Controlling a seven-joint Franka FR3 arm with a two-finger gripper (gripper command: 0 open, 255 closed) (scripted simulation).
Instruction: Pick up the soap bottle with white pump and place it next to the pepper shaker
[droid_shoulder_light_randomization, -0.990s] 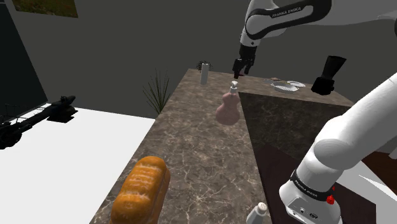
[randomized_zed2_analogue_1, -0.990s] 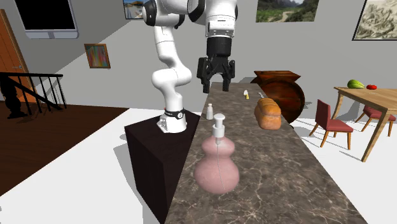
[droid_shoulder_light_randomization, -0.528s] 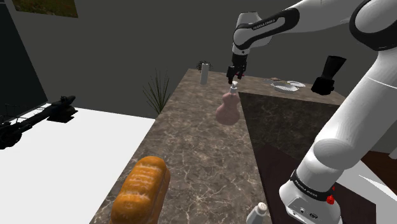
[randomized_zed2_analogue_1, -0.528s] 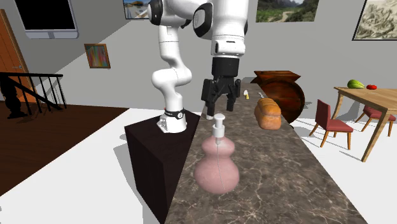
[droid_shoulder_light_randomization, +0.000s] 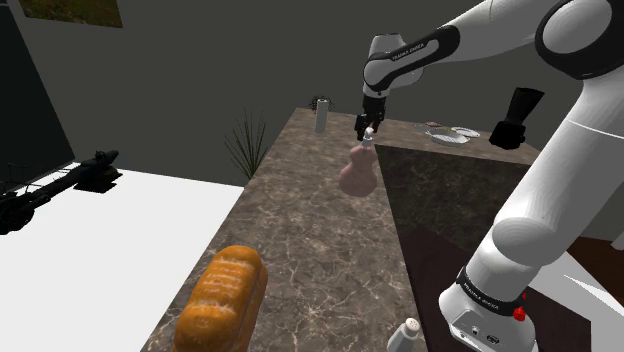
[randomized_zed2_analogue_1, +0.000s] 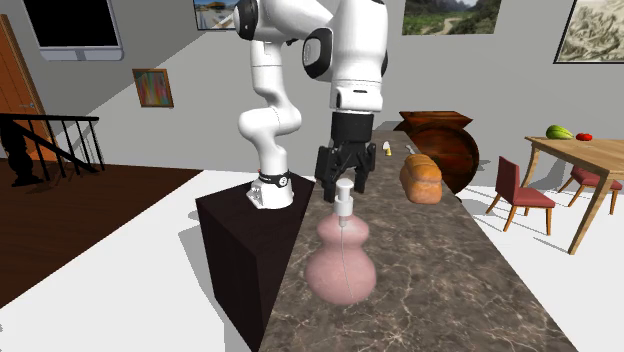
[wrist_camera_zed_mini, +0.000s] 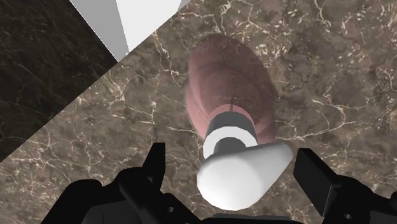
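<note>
Since the soap bottle (randomized_zed2_analogue_1: 342, 262) stands upright on the counter (droid_shoulder_light_randomization: 310, 230), I see it well: pink, smooth, gourd-shaped, with a white pump on a dark collar. What is inside it I can't tell. My gripper (randomized_zed2_analogue_1: 344, 183) is open, one black finger (wrist_camera_zed_mini: 153, 167) on each side of the pump head and neither touching it. Counter top is brown stone-look with pale veins. A tall grey shaker (droid_shoulder_light_randomization: 321, 116) stands near the bottle at the far end. A crusty golden bread loaf (droid_shoulder_light_randomization: 224, 297) lies well apart at the near end.
</note>
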